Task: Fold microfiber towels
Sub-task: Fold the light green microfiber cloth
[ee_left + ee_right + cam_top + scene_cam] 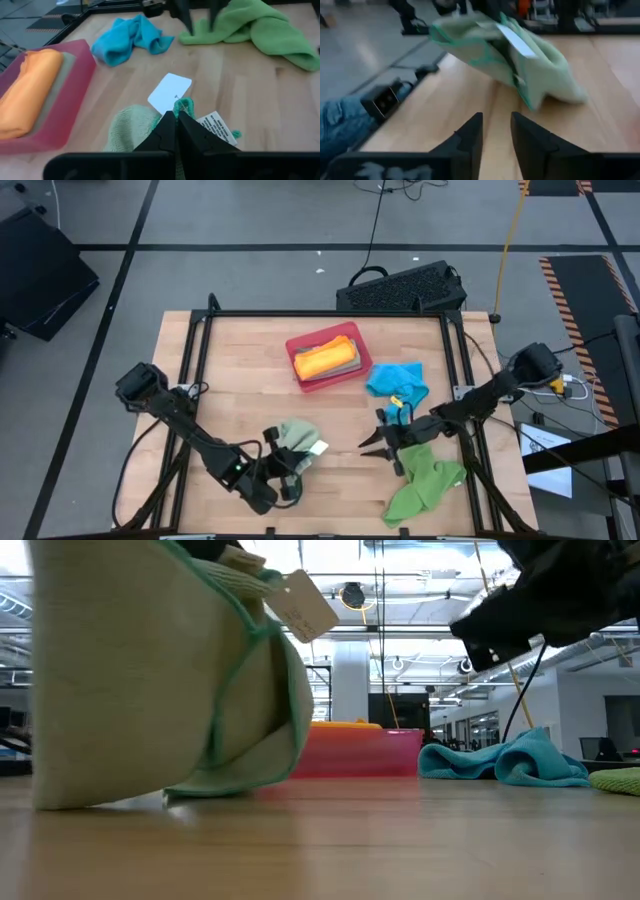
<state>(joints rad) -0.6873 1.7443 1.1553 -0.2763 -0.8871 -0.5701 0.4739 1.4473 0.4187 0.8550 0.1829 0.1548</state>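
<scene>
My left gripper is shut on a sage green towel with white tags, near the table's front middle. The towel hangs bunched below it, and its lower end rests on the wood. My right gripper hovers open just right of that towel, pointing at it, with nothing between its fingers. A bright green towel lies crumpled on the table under the right arm. A bright blue towel lies crumpled farther back. My left gripper pinches the sage towel's hemmed edge beside the tags between its two fingers. The fingers come slanting down from the table's near left. One layer or several, I cannot tell. The towel hangs slack below the fingers, its bottom on the table.
A red tray stands at the back middle, holding a folded orange towel on top of another folded cloth. Black frame rails run along the table's edges. Bare wood lies between the tray and the sage towel.
</scene>
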